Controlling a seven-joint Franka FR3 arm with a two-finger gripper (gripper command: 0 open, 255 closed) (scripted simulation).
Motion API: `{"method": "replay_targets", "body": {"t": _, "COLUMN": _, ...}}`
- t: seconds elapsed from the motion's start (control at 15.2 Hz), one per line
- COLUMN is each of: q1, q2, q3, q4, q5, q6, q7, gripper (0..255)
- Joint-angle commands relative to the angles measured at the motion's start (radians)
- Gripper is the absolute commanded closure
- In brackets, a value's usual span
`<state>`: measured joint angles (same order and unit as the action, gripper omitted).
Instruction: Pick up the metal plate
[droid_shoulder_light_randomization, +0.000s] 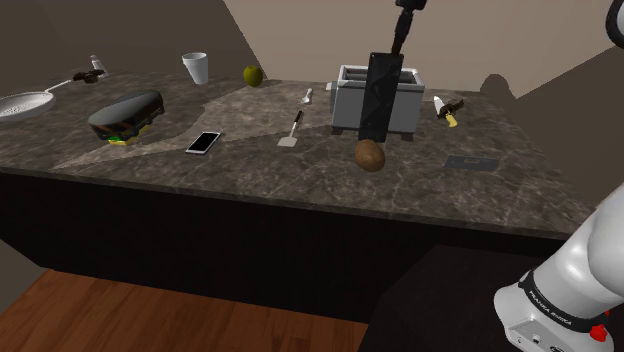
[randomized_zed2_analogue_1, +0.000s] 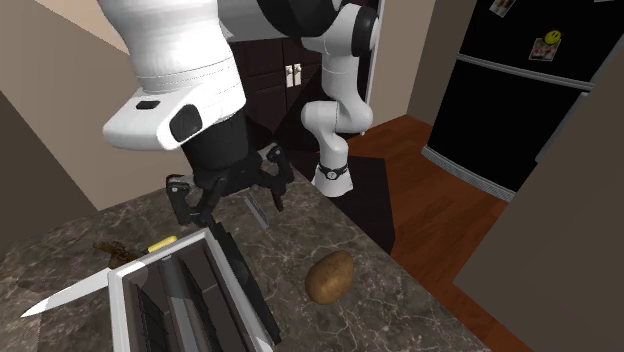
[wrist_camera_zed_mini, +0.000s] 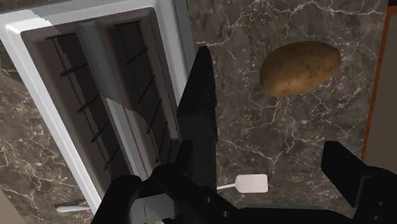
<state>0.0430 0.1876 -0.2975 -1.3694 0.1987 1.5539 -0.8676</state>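
Note:
The plate (droid_shoulder_light_randomization: 380, 95) is a flat black slab standing on edge on the dark marble counter (droid_shoulder_light_randomization: 250, 165), leaning against the front of a white toaster (droid_shoulder_light_randomization: 346, 100). In the second exterior view the plate (randomized_zed2_analogue_1: 245, 290) rises beside the toaster (randomized_zed2_analogue_1: 150, 300), its top edge just under my gripper (randomized_zed2_analogue_1: 226, 195). My gripper (droid_shoulder_light_randomization: 399, 42) hangs directly above it, open. Seen from the wrist, the plate (wrist_camera_zed_mini: 198, 121) runs edge-on between the spread fingers, much closer to one finger (wrist_camera_zed_mini: 124, 194) than to the other, and neither clasps it.
A brown potato (droid_shoulder_light_randomization: 370, 155) lies on the counter just in front of the toaster. A small spatula (droid_shoulder_light_randomization: 292, 130), a phone (droid_shoulder_light_randomization: 203, 142), a sandwich (droid_shoulder_light_randomization: 126, 115), a cup (droid_shoulder_light_randomization: 196, 67), a green fruit (droid_shoulder_light_randomization: 253, 75) and a knife (droid_shoulder_light_randomization: 447, 110) are spread around.

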Motion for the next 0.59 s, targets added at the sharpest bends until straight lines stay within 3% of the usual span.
{"method": "replay_targets", "body": {"t": 0.0, "q1": -0.029, "q2": 0.133, "q3": 0.002, "q4": 0.178, "q5": 0.048, "q6": -0.067, "q7": -0.059, "gripper": 0}}
{"method": "replay_targets", "body": {"t": 0.13, "q1": -0.071, "q2": 0.279, "q3": 0.016, "q4": 0.396, "q5": 0.092, "q6": -0.157, "q7": -0.096, "gripper": 0}}
{"method": "replay_targets", "body": {"t": 0.53, "q1": -0.049, "q2": 0.228, "q3": 0.018, "q4": 0.234, "q5": 0.075, "q6": -0.046, "q7": -0.112, "gripper": 0}}
